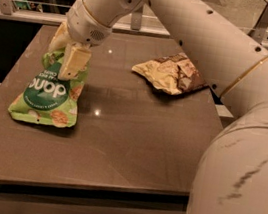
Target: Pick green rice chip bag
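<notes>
Gripper (63, 60): over the table's left side, fingers clamped on the top edge of the green rice chip bag (49, 96).
Green rice chip bag: hangs upright from the fingers, lettering upside down; whether its lower edge touches the table (134, 134) cannot be told.
Cream-and-brown chip bag (172, 73): lying flat near the far right edge, well apart.

A cream gripper (61, 63) is seen at the top of the green rice chip bag (49, 98), coloured lime with a dark green circle and white lettering
</notes>
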Tool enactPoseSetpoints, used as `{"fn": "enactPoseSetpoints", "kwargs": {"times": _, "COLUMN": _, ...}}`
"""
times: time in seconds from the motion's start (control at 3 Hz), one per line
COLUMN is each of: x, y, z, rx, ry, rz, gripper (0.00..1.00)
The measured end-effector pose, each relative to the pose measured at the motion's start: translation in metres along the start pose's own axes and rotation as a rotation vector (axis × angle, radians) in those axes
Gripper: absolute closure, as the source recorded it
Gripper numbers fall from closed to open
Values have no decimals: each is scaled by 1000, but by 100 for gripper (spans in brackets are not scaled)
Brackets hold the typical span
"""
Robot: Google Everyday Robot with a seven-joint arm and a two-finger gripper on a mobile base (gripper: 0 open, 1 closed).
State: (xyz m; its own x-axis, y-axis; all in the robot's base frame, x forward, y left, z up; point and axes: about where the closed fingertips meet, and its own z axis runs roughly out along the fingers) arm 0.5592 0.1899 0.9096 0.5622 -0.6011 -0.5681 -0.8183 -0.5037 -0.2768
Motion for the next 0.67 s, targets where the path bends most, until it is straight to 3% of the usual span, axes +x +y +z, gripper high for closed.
{"fn": "enactPoseSetpoints", "kwargs": {"times": 0.33, "x": -2, "y": -13, "z": -15, "rx": 63, "ry": -67, "rz": 61, "gripper": 100}}
{"fn": "enactPoseSetpoints", "kwargs": {"times": 0.67, "x": -4, "y": -17, "z": -21, "rx": 91, "ry": -139, "rz": 108, "gripper": 100}}
